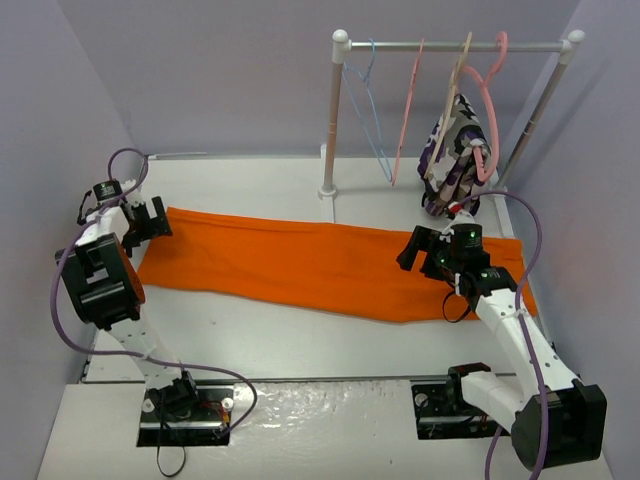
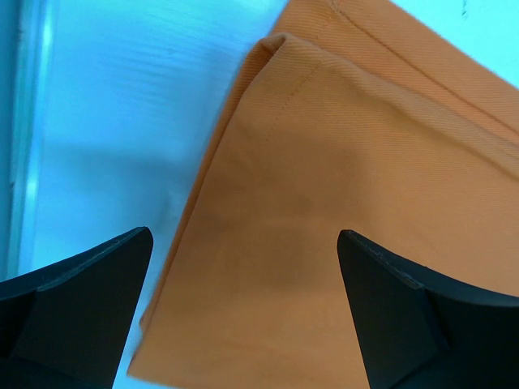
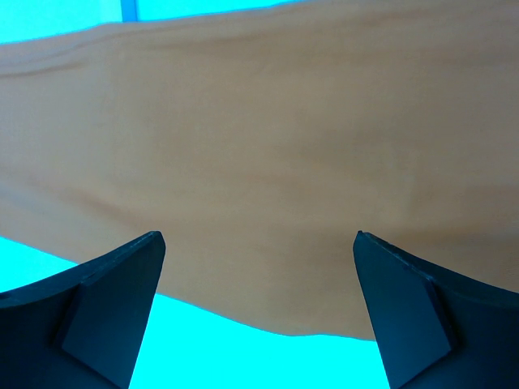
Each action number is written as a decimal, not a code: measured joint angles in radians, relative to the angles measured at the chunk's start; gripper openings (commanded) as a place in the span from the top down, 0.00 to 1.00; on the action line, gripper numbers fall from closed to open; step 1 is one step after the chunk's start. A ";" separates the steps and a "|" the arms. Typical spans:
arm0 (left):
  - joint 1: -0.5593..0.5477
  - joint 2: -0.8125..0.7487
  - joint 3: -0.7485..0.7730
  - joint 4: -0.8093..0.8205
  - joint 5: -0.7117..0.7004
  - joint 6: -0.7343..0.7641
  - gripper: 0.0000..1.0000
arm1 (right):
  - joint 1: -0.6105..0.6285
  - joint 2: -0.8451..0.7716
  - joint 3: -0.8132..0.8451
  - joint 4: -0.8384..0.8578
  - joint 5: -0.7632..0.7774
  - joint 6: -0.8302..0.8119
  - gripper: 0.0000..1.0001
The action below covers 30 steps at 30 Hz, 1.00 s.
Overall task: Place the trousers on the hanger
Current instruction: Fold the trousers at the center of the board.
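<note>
White tabletop, walled on three sides, with a rail at the back. The trousers lie flat on the tabletop, stretched from left to right. The left fingers stand wide open over the left end, a hemmed corner showing between them, nothing gripped. The right fingers stand wide open over the cloth near the right end, nothing gripped. Contact with the cloth cannot be told. The light-blue hanger hangs on the rail, well apart from the trousers.
</note>
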 measured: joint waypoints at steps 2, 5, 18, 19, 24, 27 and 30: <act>0.000 0.063 0.030 -0.009 0.027 0.039 0.03 | 0.000 -0.002 -0.020 -0.001 -0.020 -0.009 0.00; -0.001 0.121 0.061 -0.019 0.048 0.089 0.03 | 0.000 -0.001 -0.034 0.000 -0.048 -0.018 0.00; -0.005 0.164 0.094 -0.026 0.050 0.200 0.03 | 0.000 0.012 -0.041 0.042 -0.104 -0.038 0.00; -0.007 0.163 0.090 -0.022 0.049 0.204 0.03 | 0.000 0.012 -0.041 0.044 -0.105 -0.040 0.00; -0.013 0.154 0.068 0.000 0.044 0.226 0.09 | 0.000 0.012 -0.045 0.054 -0.108 -0.045 0.00; -0.015 0.154 0.067 -0.001 0.042 0.234 0.19 | 0.000 0.012 -0.059 0.062 -0.108 -0.046 0.00; -0.018 0.154 0.067 -0.006 0.038 0.243 0.32 | 0.000 0.012 -0.073 0.062 -0.109 -0.049 0.00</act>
